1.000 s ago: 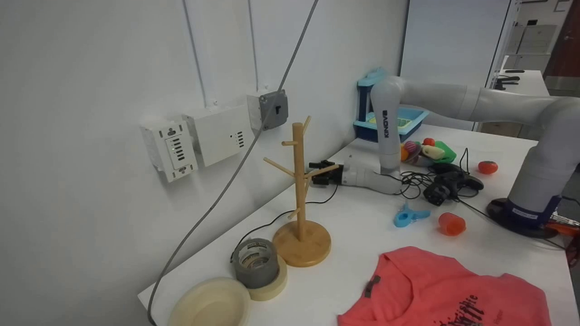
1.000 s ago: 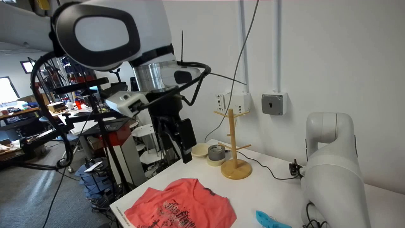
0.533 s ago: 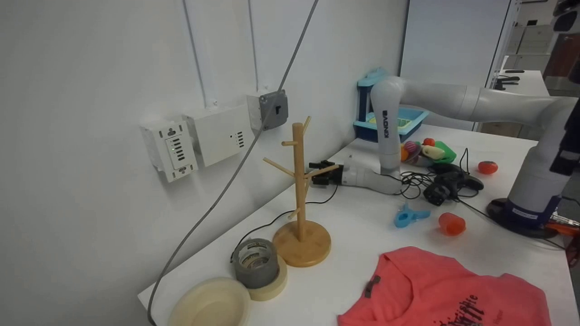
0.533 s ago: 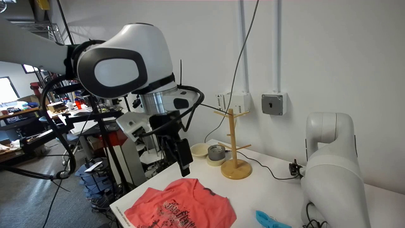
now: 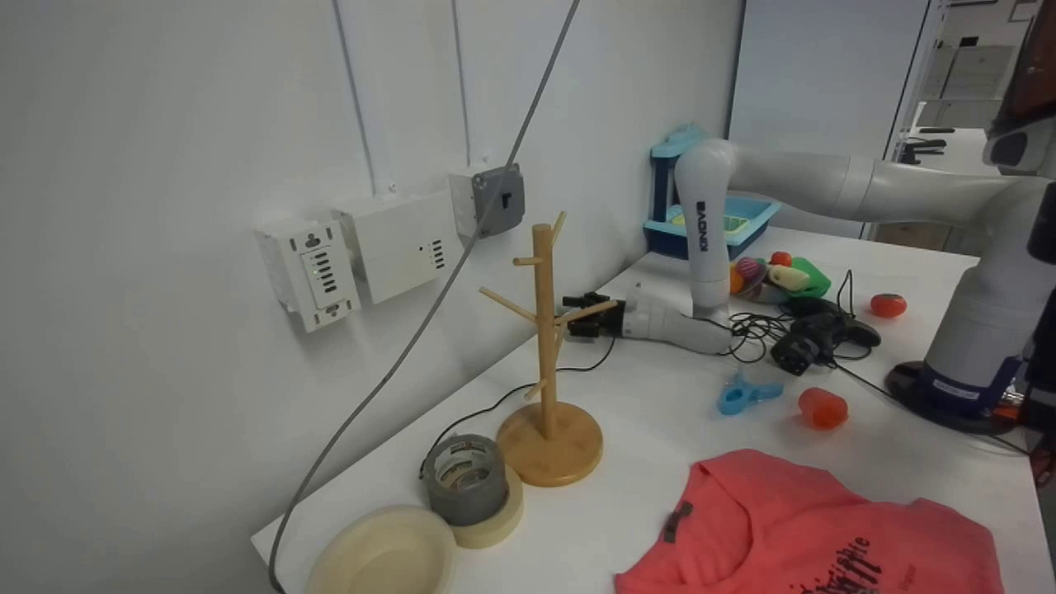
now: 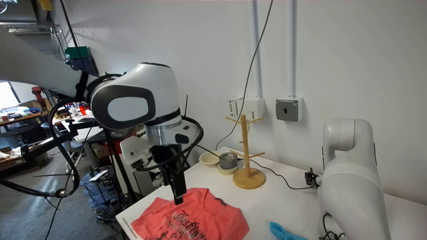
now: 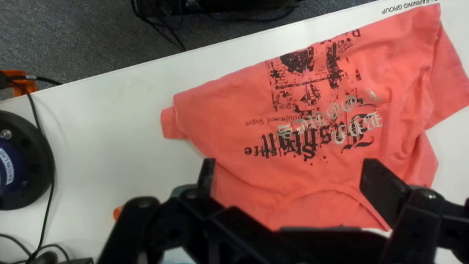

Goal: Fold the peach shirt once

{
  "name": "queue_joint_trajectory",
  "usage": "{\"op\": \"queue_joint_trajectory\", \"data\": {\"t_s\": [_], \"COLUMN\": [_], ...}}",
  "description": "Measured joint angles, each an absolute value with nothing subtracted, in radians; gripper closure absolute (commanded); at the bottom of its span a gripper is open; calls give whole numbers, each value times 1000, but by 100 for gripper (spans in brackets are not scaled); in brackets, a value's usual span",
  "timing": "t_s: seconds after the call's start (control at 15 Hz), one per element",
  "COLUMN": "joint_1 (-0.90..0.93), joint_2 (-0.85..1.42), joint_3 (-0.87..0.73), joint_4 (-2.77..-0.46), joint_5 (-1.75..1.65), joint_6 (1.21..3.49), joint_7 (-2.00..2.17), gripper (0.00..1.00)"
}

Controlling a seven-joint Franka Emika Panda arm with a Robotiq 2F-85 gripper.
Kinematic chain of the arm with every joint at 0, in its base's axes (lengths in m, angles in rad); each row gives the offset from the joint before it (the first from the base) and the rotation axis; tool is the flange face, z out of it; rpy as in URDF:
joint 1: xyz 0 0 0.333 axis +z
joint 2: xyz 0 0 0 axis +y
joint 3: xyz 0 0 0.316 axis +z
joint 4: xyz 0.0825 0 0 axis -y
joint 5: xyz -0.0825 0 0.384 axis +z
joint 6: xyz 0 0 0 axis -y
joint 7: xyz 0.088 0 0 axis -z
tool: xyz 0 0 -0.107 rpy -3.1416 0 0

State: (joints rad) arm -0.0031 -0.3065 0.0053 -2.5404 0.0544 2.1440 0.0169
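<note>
A pale wall (image 5: 165, 124) filled the left of the frame in an exterior view, the white bench (image 5: 643, 466) running along it. The peach shirt (image 5: 825, 528) lay on the bench, at the lower right there and across the middle and right of the wrist view, front up with its dark lettering showing. Above it hung the hand (image 7: 288, 178), jaws wide apart, the shirt visible through the gap. Near the centre of an exterior view a wooden mug tree (image 5: 546, 355) stood upright; just beside its base a grey tape roll (image 5: 472, 502) rested on a beige roll (image 5: 499, 530), and a cream bowl (image 5: 384, 557) sat at the lower left. Right of centre lay a blue clip (image 5: 734, 399) and an orange cup (image 5: 817, 404) tipped on its side. A grey arm (image 5: 800, 181) lettered KINOVA stretched across the upper right.
</note>
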Motion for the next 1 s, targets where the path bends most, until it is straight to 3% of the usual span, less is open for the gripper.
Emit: {"op": "queue_joint_trajectory", "data": {"t_s": [1.0], "joint_1": [-3], "joint_2": [-253], "joint_3": [0], "joint_4": [-2620], "joint_5": [156], "joint_6": [2195], "joint_7": [23], "gripper": [0]}}
